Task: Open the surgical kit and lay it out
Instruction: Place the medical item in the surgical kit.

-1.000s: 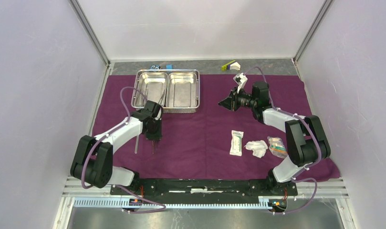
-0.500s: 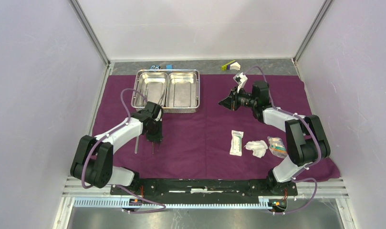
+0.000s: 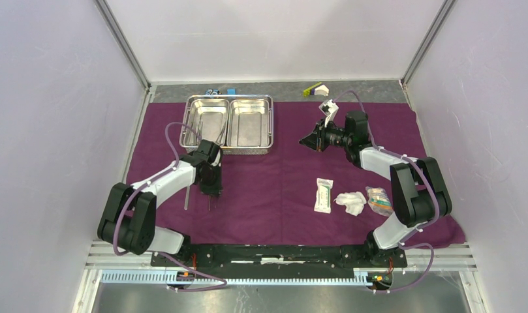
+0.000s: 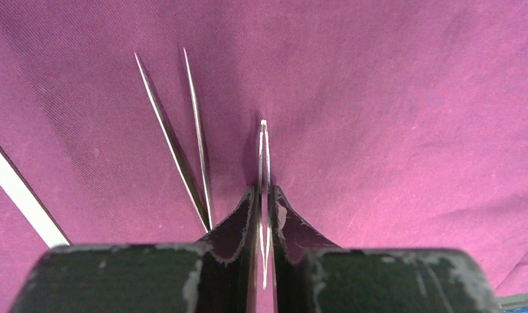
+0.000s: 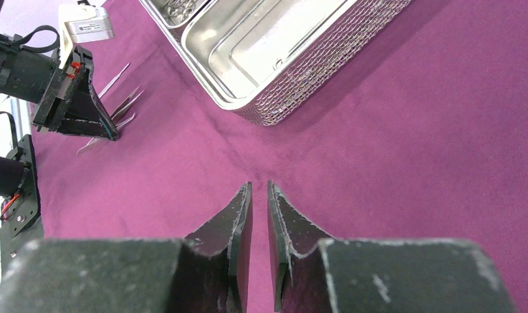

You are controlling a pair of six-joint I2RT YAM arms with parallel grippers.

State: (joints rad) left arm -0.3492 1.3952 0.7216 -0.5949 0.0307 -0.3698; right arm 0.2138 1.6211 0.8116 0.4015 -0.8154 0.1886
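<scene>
Lower right overhead, white packet [image 3: 324, 195], white gauze [image 3: 350, 202] and small clear packet [image 3: 378, 199] lie on our spread dark purple cloth [image 3: 280, 189]. Mid left-wrist view, our left claw [image 4: 264, 190] pinches slim metal tweezers [image 4: 264, 150], not yet laid down. Right-wrist view: right claw [image 5: 259, 186] nearly pressed together, empty.

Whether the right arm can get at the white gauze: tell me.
Probably yes. The right hand is empty and the white gauze lies uncovered on the cloth near that arm's base, though the white packet and clear packet flank it.
</scene>
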